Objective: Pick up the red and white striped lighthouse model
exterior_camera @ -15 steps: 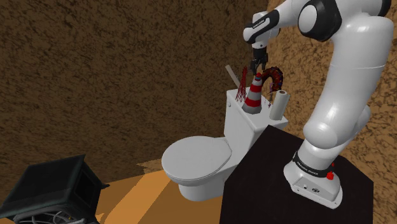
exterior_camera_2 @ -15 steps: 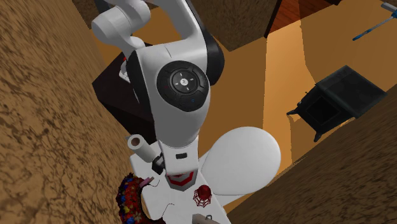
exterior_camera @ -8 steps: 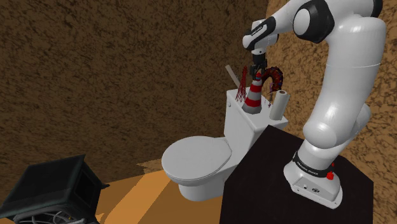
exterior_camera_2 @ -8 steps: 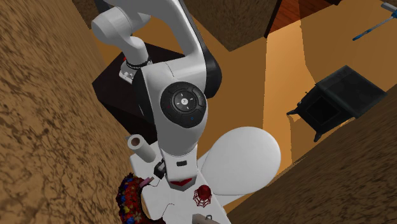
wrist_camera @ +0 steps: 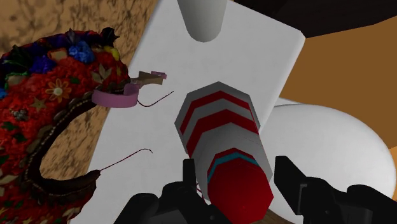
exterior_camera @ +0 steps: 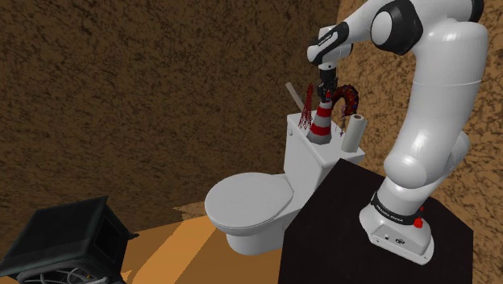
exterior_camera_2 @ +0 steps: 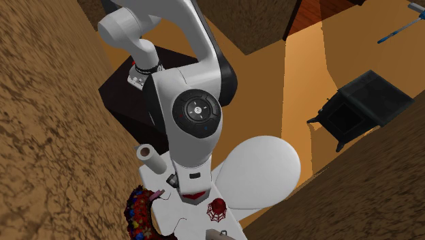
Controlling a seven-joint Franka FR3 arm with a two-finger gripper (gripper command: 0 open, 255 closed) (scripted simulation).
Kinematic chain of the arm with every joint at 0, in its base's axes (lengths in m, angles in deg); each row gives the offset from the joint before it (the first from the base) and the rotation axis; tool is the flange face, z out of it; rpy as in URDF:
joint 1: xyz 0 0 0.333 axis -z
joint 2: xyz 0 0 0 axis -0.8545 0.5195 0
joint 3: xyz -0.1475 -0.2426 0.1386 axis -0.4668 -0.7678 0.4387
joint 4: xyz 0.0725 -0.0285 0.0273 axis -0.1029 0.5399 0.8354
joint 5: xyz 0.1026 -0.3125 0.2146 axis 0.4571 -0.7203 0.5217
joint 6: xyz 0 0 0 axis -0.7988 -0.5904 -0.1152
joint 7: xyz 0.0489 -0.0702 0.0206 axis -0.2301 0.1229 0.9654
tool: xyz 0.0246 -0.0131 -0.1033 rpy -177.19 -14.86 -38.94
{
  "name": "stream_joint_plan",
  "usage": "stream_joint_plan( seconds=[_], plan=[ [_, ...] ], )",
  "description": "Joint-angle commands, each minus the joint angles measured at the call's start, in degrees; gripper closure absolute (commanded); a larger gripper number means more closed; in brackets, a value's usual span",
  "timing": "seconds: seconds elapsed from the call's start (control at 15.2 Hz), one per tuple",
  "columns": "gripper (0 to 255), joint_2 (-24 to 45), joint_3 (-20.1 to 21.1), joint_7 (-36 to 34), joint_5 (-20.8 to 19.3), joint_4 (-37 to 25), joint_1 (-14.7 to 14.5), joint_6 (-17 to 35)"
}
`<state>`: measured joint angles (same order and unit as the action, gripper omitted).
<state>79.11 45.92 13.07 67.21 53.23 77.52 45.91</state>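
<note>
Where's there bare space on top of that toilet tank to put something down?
Crowded: the floral wreath, lighthouse and white roll take up much of the tank top. A bare strip lies between wreath and lighthouse. The closed toilet lid is bare.

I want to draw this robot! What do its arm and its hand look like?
The arm is shiny white, made of fat rounded tubes with dark joints. One joint has a round black cap with rings and a tiny blue dot. A dark band with white lettering circles its foot, beside a small red knob. The gripper is all black, with two blocky fingers.
</note>
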Motion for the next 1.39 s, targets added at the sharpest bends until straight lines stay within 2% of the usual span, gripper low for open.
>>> stream_joint_plan(
  seconds=[0.0, 0.2, 1.19, 1.32],
  plan=[
    [255, 0.1, 0.0, 0.0, 0.0, 0.0, 0.0, 0.0],
    [255, 0.1, 0.0, 0.0, 0.0, 0.1, 0.0, 0.1],
    [255, -3.9, -0.4, 0.3, -1.3, -6.7, -0.5, -10.4],
    [255, -4.0, -0.4, 0.3, -1.3, -6.7, -0.5, -10.5]
  ],
)
